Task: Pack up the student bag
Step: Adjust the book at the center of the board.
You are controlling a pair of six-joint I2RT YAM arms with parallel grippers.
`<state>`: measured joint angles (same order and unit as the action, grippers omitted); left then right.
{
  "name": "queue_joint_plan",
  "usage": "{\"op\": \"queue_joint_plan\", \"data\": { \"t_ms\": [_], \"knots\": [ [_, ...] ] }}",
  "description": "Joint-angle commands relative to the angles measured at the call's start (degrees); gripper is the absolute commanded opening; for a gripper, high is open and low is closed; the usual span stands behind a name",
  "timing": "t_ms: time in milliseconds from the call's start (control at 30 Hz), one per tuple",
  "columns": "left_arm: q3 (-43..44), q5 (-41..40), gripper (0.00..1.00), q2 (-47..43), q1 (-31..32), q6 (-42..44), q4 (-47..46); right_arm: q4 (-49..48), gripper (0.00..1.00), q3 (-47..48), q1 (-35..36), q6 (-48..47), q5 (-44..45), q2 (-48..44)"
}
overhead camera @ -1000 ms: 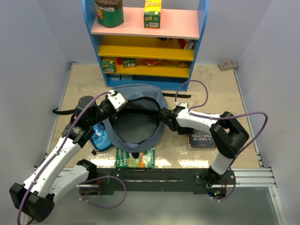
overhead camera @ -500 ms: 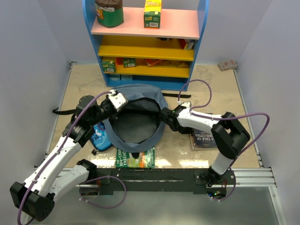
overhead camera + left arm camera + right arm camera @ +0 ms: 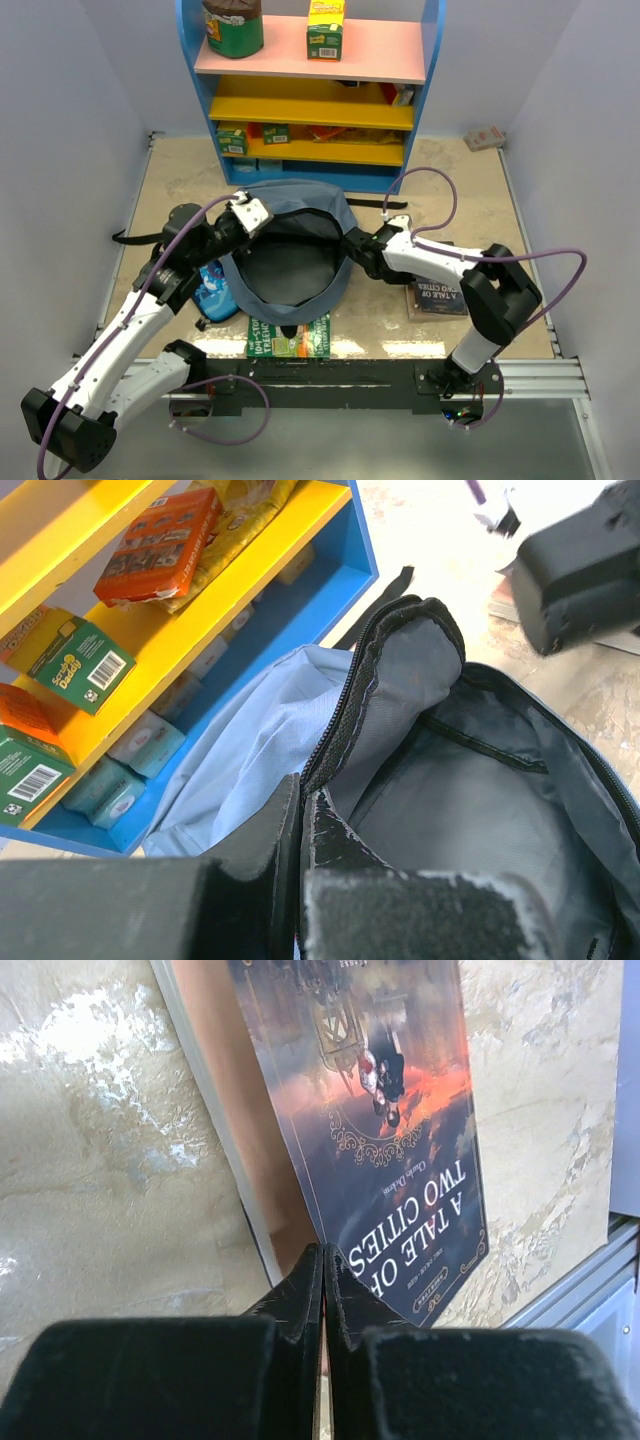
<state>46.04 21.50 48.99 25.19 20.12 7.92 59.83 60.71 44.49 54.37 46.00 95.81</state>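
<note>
The student bag [image 3: 290,200] lies open in the middle of the table, grey-blue outside and dark grey inside; it also shows in the left wrist view [image 3: 250,730]. My left gripper [image 3: 252,225] is shut on the zippered rim at the bag's back left and holds it up [image 3: 300,798]. A dark-blue book, "A Tale of Two Cities" [image 3: 440,298], lies right of the bag. My right gripper [image 3: 322,1252] is shut on the edge of the book's [image 3: 400,1110] cover, which is lifted a little. In the top view its fingers are hidden under the forearm.
A green book [image 3: 289,338] lies at the bag's near edge, partly under it. A blue printed pencil case [image 3: 213,290] lies left of the bag. A blue and yellow shelf unit [image 3: 310,100] with boxes stands behind. A small box [image 3: 486,138] lies at the back right.
My right arm's elbow has swung to the right and the dark-blue book has shifted and turned slightly with it. The left arm and the bag have not moved.
</note>
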Motion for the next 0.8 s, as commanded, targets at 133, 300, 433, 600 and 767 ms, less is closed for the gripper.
{"op": "queue_joint_plan", "data": {
  "t_ms": [133,300,433,600,767],
  "knots": [
    [0.98,0.30,0.00,-1.44,0.21,0.01,-3.44,-5.68,0.00,1.51,-0.28,-5.05,0.59,-7.30],
    [0.63,-0.75,0.00,-2.06,0.21,0.18,-3.44,-8.77,0.00,5.73,3.22,-7.79,-2.49,-4.06],
    [0.72,-1.46,0.00,-2.23,0.21,0.36,-3.00,-7.80,0.00,11.96,8.24,-6.47,-2.40,0.51],
    [0.63,-1.90,0.00,-2.41,0.21,1.06,-2.39,-3.50,0.00,11.37,8.35,-1.64,1.02,0.70],
    [-0.16,-1.02,0.00,-2.76,0.21,1.06,-3.18,-5.32,0.63,4.08,-1.32,-0.75,-1.87,-3.34]
  ]
}}
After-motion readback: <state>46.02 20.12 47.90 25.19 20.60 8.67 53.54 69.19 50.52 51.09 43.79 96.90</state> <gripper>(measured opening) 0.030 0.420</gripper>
